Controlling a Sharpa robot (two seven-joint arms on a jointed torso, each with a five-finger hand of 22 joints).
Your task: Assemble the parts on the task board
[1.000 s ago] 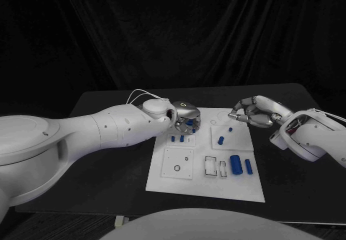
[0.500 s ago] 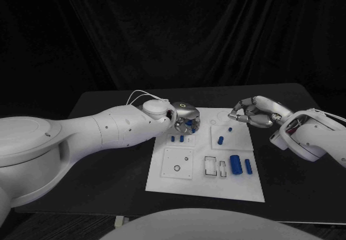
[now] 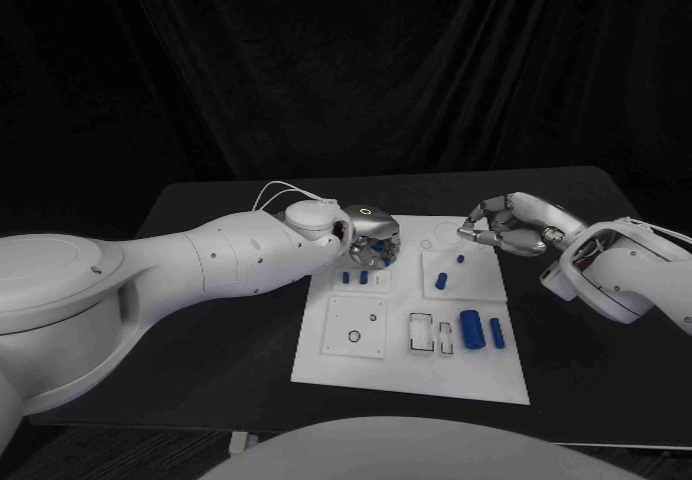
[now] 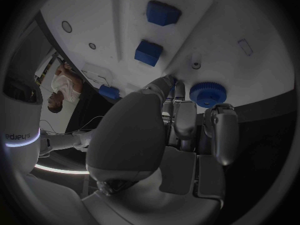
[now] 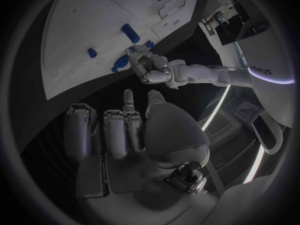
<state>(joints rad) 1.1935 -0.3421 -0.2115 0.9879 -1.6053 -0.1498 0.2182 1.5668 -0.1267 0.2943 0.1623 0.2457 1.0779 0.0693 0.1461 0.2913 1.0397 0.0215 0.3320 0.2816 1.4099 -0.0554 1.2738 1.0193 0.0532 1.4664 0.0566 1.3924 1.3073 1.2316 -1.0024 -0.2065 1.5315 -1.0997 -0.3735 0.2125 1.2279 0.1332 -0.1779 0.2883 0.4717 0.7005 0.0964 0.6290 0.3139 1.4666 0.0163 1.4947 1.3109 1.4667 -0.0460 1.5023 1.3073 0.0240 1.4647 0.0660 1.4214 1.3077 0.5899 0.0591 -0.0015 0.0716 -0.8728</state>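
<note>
Near right on the white board (image 3: 411,385): a big blue cylinder (image 3: 470,327) and a thinner blue pin (image 3: 498,333) lie flat beside an open rectangular slot (image 3: 420,333). They look like light, stiff, smooth plastic that will likely roll; pinch mid-length across the round. Mid-board, two small blue blocks (image 4: 149,52) stand in the plate; flat sides make an easy grip. Far left, the left hand (image 3: 374,240) has its fingertips at a small blue peg beside a ridged blue gear (image 4: 208,93) at the board's far-left corner; cannot tell if it's actually gripped or just touched. The gear's ribbed rim should give good purchase. Far right, the right hand (image 3: 508,228) hovers with fingers curled in, holding nothing.
</note>
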